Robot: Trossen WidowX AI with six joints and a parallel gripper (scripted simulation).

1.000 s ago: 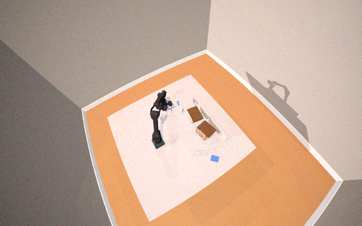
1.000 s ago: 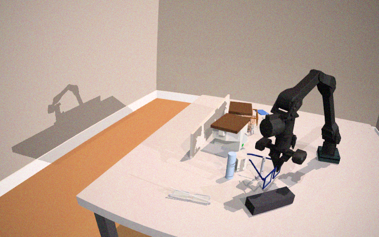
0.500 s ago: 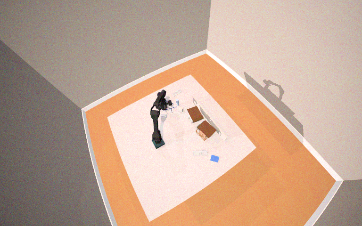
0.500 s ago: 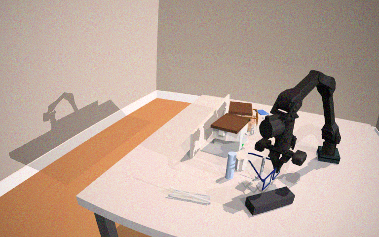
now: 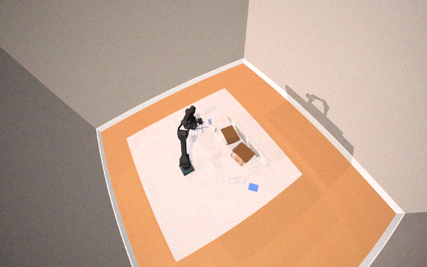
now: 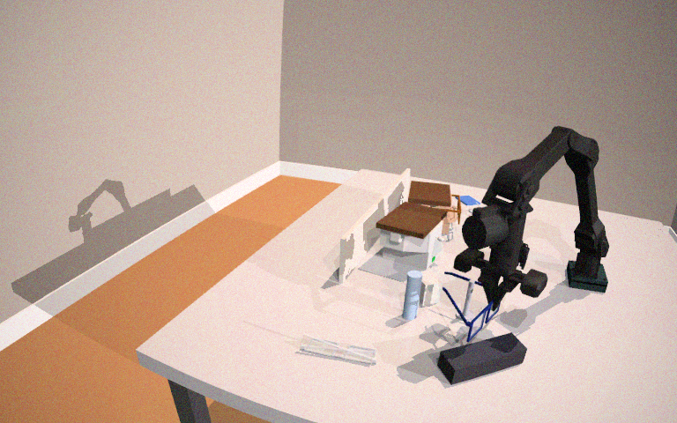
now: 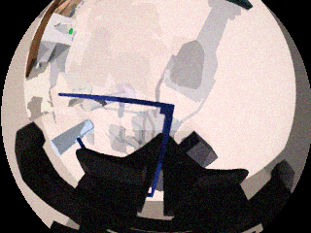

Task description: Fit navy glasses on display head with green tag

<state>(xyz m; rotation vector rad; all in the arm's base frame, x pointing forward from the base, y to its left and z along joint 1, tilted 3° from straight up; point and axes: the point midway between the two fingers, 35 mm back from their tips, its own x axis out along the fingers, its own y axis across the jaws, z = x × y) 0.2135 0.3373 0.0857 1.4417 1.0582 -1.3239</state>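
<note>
Navy thin-framed glasses (image 5: 201, 128) (image 6: 469, 325) (image 7: 167, 131) hung lower right in the exterior view, pinched by nearly closed black jaws (image 6: 494, 305); carrying them well meant lifting temples clear of the pale-blue cylinder (image 5: 209, 120) (image 6: 412, 295) (image 7: 73, 137).

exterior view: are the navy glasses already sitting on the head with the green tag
No, the navy glasses hang from the hand, away from that head.
</note>
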